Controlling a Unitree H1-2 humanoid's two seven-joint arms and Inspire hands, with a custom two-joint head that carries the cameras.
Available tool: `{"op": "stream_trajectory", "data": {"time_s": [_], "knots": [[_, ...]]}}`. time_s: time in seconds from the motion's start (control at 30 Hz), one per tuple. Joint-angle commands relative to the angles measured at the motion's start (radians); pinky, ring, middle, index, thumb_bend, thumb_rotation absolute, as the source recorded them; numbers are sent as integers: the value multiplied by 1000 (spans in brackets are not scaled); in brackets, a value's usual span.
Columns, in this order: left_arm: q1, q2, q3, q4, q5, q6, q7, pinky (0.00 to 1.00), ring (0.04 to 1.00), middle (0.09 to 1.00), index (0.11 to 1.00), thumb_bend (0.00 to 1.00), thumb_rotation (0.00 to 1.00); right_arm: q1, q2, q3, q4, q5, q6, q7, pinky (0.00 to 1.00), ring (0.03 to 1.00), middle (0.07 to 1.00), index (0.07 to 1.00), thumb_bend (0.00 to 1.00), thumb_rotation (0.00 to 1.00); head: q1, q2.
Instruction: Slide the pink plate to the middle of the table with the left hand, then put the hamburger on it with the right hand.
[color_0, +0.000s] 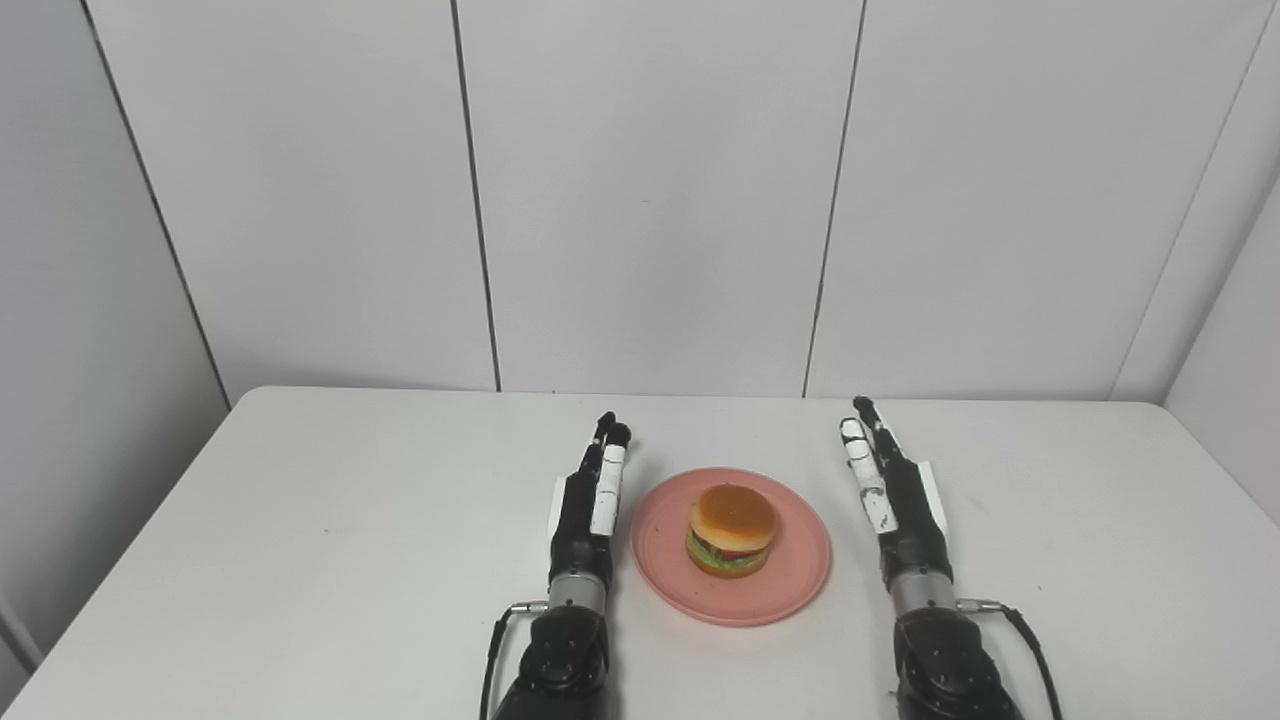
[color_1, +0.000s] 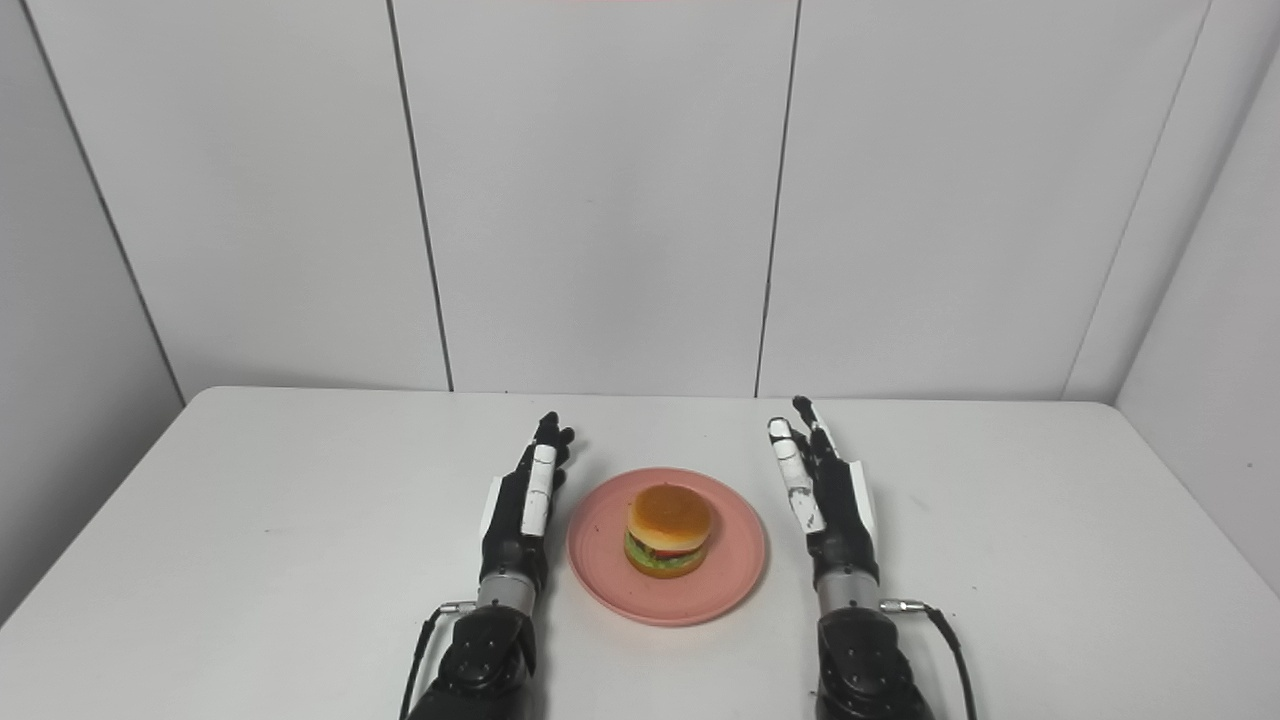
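Both sets of fingers are stretched out straight and hold nothing: the left hand (color_0: 590, 500) lies with its black fingers (color_0: 606, 440) pointing away toward the wall, and the right hand (color_0: 893, 490) does the same, its fingers (color_0: 862, 440) slightly fanned. Whether the palms rest on the tabletop (color_0: 300, 560) or hang just above it cannot be told. The two views differ little; in the right eye view the left hand (color_1: 520, 510) shows a bare strip of tabletop between it and the plate's edge, while in the left eye view that gap looks narrower. The right hand (color_1: 830, 495) stands clearly apart from the plate in both. Between the hands, near the middle of the tabletop, sits the pink plate (color_1: 600, 560), round, shallow and matte with a low raised rim. On it, about at its centre, the hamburger (color_1: 669, 530) stands upright: a glossy orange-brown bun on top, a dark red layer beneath, ruffled green lettuce at the base. The hands are black with white panels along the fingers, and metal-grey cuffs join them to dark forearms with thin cables. The tabletop is plain white with rounded far corners, and pale grey wall panels (color_0: 650, 190) rise behind it.
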Motion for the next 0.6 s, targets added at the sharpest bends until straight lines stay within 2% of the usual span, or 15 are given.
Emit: {"op": "stream_trajectory", "data": {"time_s": [0.0,0.23,0.43,0.57], "knots": [[12,9,-7,22,18,-32,16,1000,999,973,954,937,983,-35,1,-10,-5,16,11,14,906,913,953,906,833,1000,-2,1],[9,24,-4,27,3,-30,3,1000,1000,999,980,942,984,-26,9,-15,-8,22,37,8,886,913,924,862,768,1000,-6,5],[8,31,0,28,-1,-20,-1,1000,1000,1000,979,971,978,-13,11,-11,5,23,25,18,925,940,939,874,738,1000,-6,8],[11,32,2,24,-5,-20,-8,1000,1000,1000,985,923,991,-8,12,-6,14,20,18,24,924,933,939,893,744,1000,-8,9]]}}
